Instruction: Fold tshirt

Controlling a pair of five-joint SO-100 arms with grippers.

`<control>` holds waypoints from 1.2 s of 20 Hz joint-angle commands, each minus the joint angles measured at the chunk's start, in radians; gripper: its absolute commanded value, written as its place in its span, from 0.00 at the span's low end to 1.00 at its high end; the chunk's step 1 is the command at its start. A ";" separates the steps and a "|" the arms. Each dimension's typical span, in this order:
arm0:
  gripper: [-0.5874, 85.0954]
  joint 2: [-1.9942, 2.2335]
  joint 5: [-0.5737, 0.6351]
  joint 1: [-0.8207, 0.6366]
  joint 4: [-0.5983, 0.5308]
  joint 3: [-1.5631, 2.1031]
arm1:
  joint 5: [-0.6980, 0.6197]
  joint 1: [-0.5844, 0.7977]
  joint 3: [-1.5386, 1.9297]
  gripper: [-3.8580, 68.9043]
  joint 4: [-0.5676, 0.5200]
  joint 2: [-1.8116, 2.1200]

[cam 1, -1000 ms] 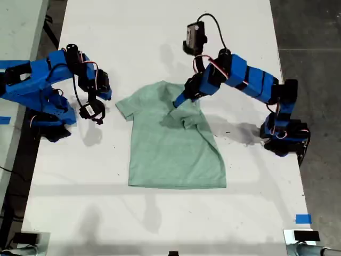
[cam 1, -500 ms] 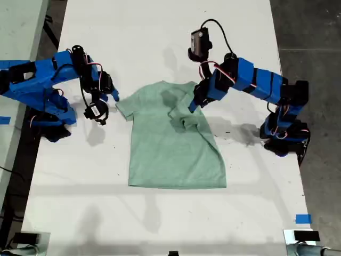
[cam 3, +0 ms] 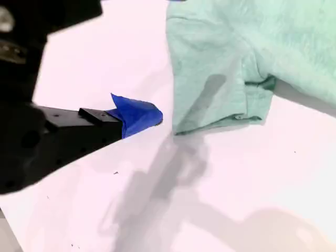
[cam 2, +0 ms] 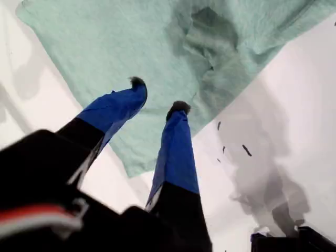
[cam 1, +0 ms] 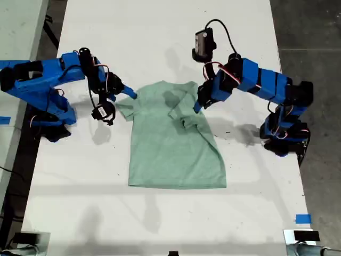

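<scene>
On the exterior view's left, my second gripper (cam 1: 130,95) reaches from its blue arm (cam 1: 40,80) toward the tshirt (cam 1: 173,141), its tip just beside the sleeve on that side; in the second wrist view only one blue finger (cam 3: 137,114) shows, near the sleeve hem and apart from it, so I cannot tell how the jaws stand. The tshirt lies mid-tabletop (cam 1: 160,224), mostly flat, with the sleeve on the exterior view's right folded in and rumpled. On the exterior view's right, my first gripper (cam 1: 197,108) hovers at that rumpled shoulder; the first wrist view shows its two fingers (cam 2: 118,107) parted, empty, over the cloth's edge.
</scene>
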 commanded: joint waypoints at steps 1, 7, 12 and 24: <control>0.39 0.000 -0.026 -0.048 -0.118 0.089 | 0.014 -0.031 0.000 0.22 -0.002 0.103; 0.34 -0.080 -0.035 -0.115 -0.252 0.241 | 0.020 -0.037 0.048 0.20 -0.009 0.143; 0.29 -0.318 -0.011 -0.101 -0.250 0.150 | 0.034 -0.038 0.150 0.19 -0.034 0.232; 0.31 -0.219 -0.063 -0.041 -0.066 -0.012 | 0.021 0.009 0.417 0.18 -0.133 0.457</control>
